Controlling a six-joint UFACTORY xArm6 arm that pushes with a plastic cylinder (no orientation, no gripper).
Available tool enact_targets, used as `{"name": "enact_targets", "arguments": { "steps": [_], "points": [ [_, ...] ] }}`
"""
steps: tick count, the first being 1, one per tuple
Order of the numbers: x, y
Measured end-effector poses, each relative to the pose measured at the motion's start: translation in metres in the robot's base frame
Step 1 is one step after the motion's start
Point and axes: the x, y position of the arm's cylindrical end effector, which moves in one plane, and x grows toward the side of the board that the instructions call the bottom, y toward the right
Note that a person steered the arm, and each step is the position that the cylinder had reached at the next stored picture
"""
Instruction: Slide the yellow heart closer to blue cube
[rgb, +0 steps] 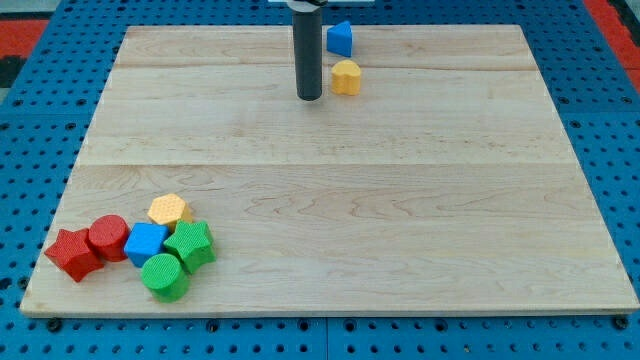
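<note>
One rod: dark, smooth, round; no pincer shows on it, so nothing is gripped.
Tip (309, 97): on the bench, just left of the yellow heart (345, 77), a small gap between them.
Blue block (340, 39): angular, faceted, just above the heart, apart from it.
Bench (400, 220): pale wooden board with grain lines.
Cluster, lower left: red star (71, 254), red cylinder (108, 237), blue cube (146, 243), yellow hexagon (169, 210), green star (190, 244), green cylinder (164, 277), ribbed on top.
Surround (40, 90): blue perforated panel.

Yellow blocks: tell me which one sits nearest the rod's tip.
The yellow heart at the view's top, just right of my tip. The other yellow block sits in the cluster at the bottom left.
</note>
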Motion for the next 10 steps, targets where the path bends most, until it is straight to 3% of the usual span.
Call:
{"name": "enact_targets", "arguments": {
  "steps": [3, 10],
  "points": [
    [-0.004, 0.053],
    [-0.018, 0.031]
  ]
}}
